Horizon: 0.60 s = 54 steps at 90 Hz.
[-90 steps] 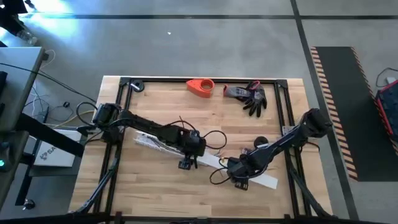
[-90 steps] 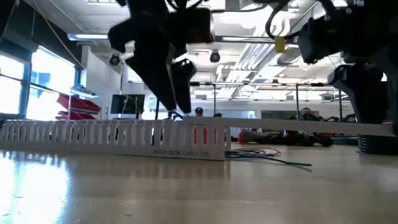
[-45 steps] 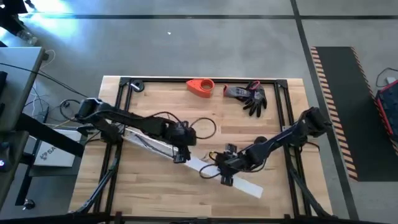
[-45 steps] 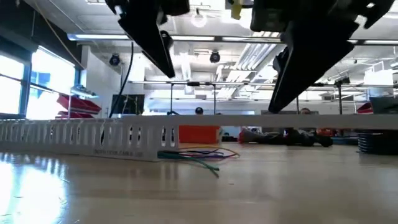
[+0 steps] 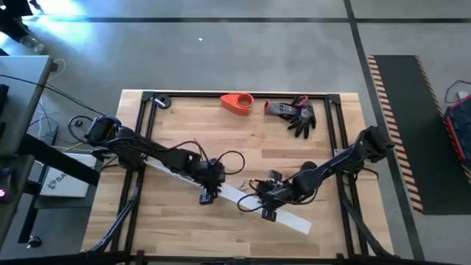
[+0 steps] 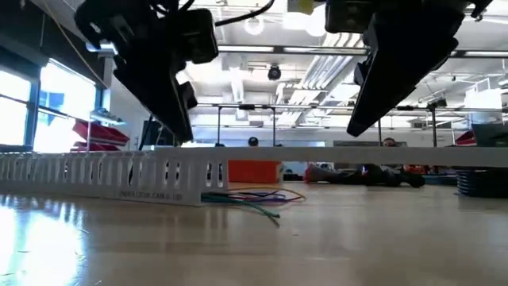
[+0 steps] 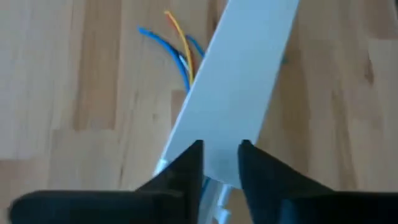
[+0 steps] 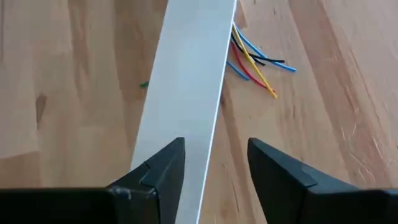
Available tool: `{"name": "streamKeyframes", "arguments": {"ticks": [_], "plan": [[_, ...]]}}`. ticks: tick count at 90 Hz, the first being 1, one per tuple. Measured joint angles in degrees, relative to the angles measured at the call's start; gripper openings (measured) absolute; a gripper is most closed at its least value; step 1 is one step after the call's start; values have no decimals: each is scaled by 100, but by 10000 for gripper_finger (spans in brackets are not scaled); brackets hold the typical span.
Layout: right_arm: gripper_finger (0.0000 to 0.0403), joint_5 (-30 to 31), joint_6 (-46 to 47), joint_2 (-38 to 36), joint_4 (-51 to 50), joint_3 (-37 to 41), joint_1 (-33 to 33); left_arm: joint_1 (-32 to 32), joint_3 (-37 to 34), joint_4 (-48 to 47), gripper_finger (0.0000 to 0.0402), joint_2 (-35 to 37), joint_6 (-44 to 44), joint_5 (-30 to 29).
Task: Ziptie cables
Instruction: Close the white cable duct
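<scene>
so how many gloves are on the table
2, as far as the high view shows: two dark gloves at the table's far edge, just right of the orange object. Both arms cover part of the table's middle, so another could be hidden there.

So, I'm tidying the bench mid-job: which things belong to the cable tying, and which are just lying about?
In use:
cables
white slotted channel
flat white strip
left claw
right claw

Lying about:
orange part
dark gloves
</scene>
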State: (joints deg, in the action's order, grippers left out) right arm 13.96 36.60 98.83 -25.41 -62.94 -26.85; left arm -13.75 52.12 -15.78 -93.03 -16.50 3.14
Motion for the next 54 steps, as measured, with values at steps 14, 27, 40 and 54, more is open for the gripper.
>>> {"name": "streamKeyframes", "arguments": {"ticks": [14, 27, 40, 54], "plan": [[158, 0, 70, -107, -25, 0, 2, 8, -254, 418, 9, -70, -92, -3], [158, 78, 195, -458, -119, 0, -64, 10, -339, 483, 4, -77, -143, -42], [158, 304, 241, -833, -227, 0, -231, 10, -344, 451, 3, -82, -94, -104], [158, 305, 290, -968, -257, 0, -381, 1, -346, 395, 3, -34, 136, -179]]}}
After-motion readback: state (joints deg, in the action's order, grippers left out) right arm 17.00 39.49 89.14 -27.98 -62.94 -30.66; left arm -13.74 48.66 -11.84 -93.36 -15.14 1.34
